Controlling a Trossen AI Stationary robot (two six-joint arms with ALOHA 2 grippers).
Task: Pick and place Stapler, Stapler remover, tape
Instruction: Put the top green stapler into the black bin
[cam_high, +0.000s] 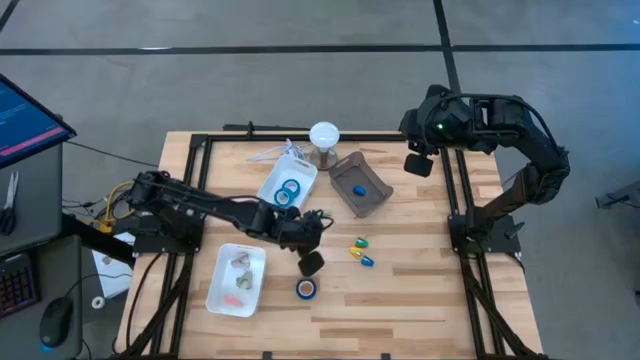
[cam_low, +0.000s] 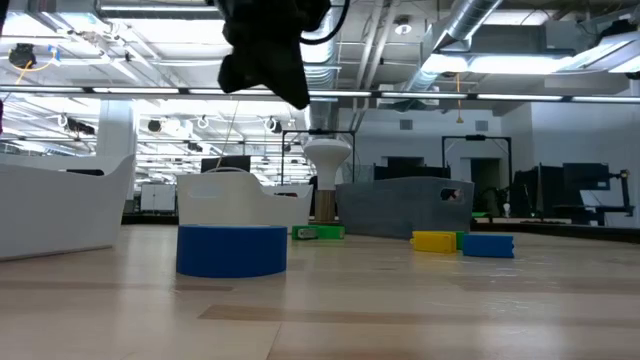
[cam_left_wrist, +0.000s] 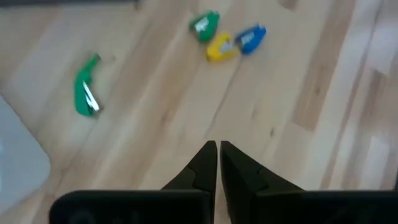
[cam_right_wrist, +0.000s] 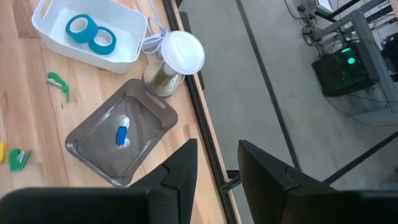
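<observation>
Blue tape (cam_high: 306, 288) lies on bare wood just beside the left hand (cam_high: 311, 263), fingers pressed together

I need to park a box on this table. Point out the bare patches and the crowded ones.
Bare: the table's right side, beyond the small staplers, and the near edge below the loose tape. Crowded: the middle and far edge, with two white bins, grey tray and left gripper.

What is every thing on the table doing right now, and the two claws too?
Left claw: shut, empty, above the table near the loose tape.
Right claw: open, empty, at the table's far edge.
Loose tape roll: flat on the table.
White bin: holds two tape rolls.
Gray tray: holds one small blue item.
</observation>
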